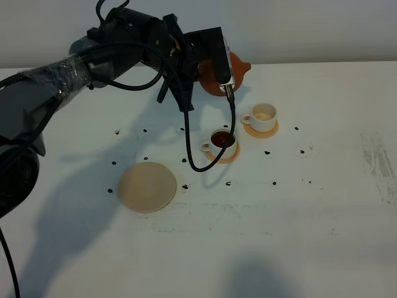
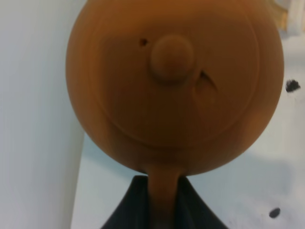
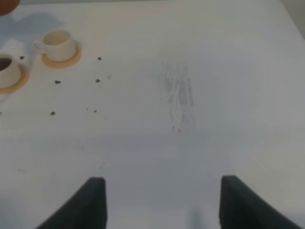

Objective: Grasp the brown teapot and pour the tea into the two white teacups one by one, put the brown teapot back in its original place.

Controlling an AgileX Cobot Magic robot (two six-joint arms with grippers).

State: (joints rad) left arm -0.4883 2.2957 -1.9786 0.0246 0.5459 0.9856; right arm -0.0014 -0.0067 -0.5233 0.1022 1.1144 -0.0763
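Surface [image 1: 322, 205], white, carries everything.
The left gripper [image 2: 162, 209] is clamped on the loop handle of the brown teapot [image 1: 240, 69]. The pot is held beyond and to the right of the pale disc [image 1: 147, 186], well apart from it.
The right gripper [image 3: 162, 205] has its jaws wide.
Right of the disc, each on an orange coaster [image 1: 271, 131]:
- nearer cup [image 1: 222, 141], dark tea inside
- farther cup [image 1: 263, 113], pale inside

Black specks [image 1: 273, 184] are scattered around the disc.
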